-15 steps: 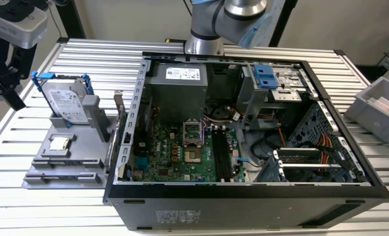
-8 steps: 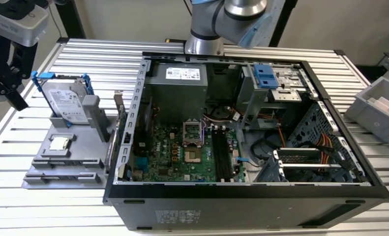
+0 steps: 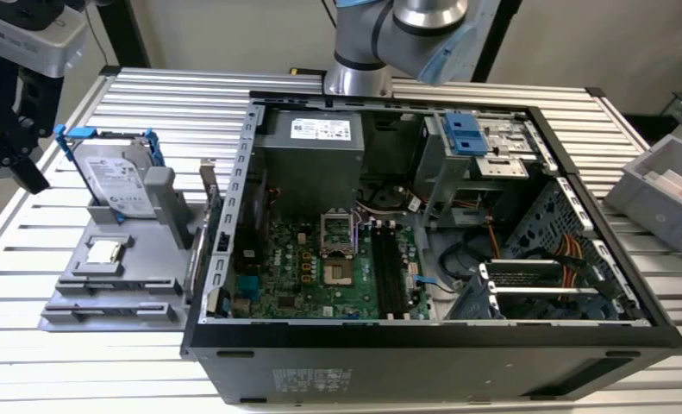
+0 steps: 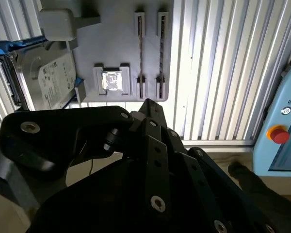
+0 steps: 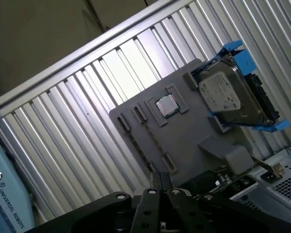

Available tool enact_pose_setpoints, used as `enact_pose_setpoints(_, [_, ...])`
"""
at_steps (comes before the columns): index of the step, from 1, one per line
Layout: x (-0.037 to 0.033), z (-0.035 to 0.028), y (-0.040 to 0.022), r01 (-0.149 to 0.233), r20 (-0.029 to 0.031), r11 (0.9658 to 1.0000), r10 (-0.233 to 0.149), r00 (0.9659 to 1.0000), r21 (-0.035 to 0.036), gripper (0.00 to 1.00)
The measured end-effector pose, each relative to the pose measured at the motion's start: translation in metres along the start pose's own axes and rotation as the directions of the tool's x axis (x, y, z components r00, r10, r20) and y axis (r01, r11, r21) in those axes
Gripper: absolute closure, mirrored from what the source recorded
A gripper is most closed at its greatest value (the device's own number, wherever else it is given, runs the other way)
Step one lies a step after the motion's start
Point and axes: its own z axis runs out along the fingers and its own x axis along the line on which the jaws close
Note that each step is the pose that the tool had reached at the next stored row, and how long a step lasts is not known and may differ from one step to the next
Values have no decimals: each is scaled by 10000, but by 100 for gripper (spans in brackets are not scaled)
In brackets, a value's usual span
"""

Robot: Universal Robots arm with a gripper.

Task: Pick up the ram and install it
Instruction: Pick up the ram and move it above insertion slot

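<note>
Below the black claw [image 4: 148,104], which hangs touching nothing, I see a flat grey plastic holder plate [image 4: 111,39]. The thin ram stick [image 4: 140,48] stands edge-on in one of its long slots, well apart from the claw; a silver hard drive in a blue frame [image 4: 43,77] leans on the same plate. The claw is closed.
</note>
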Motion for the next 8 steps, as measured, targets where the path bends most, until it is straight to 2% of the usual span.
enact_pose_setpoints(4, [-3,0,2,486,-12,9988,-486,9988,-13,100])
enact_pose_setpoints(8, [-4,1,2,993,-23,9951,-993,9951,-26,100])
